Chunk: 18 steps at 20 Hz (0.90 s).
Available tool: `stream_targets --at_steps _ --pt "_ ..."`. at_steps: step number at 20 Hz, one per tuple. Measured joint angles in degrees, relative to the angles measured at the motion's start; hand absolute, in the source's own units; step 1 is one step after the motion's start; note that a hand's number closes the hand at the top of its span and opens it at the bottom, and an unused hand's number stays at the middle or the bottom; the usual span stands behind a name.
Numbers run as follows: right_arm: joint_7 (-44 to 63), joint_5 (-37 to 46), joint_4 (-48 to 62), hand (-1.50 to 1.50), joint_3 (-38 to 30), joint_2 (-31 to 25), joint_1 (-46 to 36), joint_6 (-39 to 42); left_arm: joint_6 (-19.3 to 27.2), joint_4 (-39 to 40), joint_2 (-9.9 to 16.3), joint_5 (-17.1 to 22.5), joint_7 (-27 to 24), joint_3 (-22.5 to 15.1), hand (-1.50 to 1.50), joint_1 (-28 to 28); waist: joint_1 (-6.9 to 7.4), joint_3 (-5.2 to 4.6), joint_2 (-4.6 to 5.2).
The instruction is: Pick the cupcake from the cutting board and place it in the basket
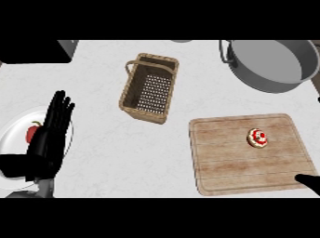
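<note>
The left hand (pixel 47 139) is matte black throughout, with long, slender, segmented fingers and a thicker, rounded thumb. A short section of grey forearm (pixel 44 188) adjoins its wrist at the lower edge. The right hand (pixel 319 183) is likewise black; only a tapered portion and a small dark tip at the right edge are visible.

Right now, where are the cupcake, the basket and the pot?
cupcake (pixel 258 137), head view, its red topping.
basket (pixel 150 114), head view, near rim.
pot (pixel 259 80), head view, its outer wall.
</note>
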Motion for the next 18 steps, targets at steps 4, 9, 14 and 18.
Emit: stream_targets --at_steps 4,9,14,18 --pt "10.38 -6.91 -6.10 -1.50 -2.10 -6.41 -1.98 11.35 0.37 0.07 -0.77 -0.73 0.08 -0.58 0.00 -0.37 0.40 0.09 0.16" --pt "22.50 -18.71 -7.89 -1.50 -2.88 -8.96 -9.73 20.75 -0.30 0.01 -1.60 -1.27 0.29 -0.94 0.00 -0.98 1.41 0.23 0.42" --pt "27.93 -19.42 -8.02 -1.50 -0.08 -7.24 -14.00 22.43 -1.64 0.40 -1.89 -1.36 0.76 0.75 0.00 -1.47 1.56 0.32 0.47" --pt "28.58 -16.38 -4.31 -1.50 3.08 -6.61 -16.56 23.08 -2.61 0.97 -2.27 -1.39 0.84 1.51 0.00 -1.95 1.67 0.37 0.53"
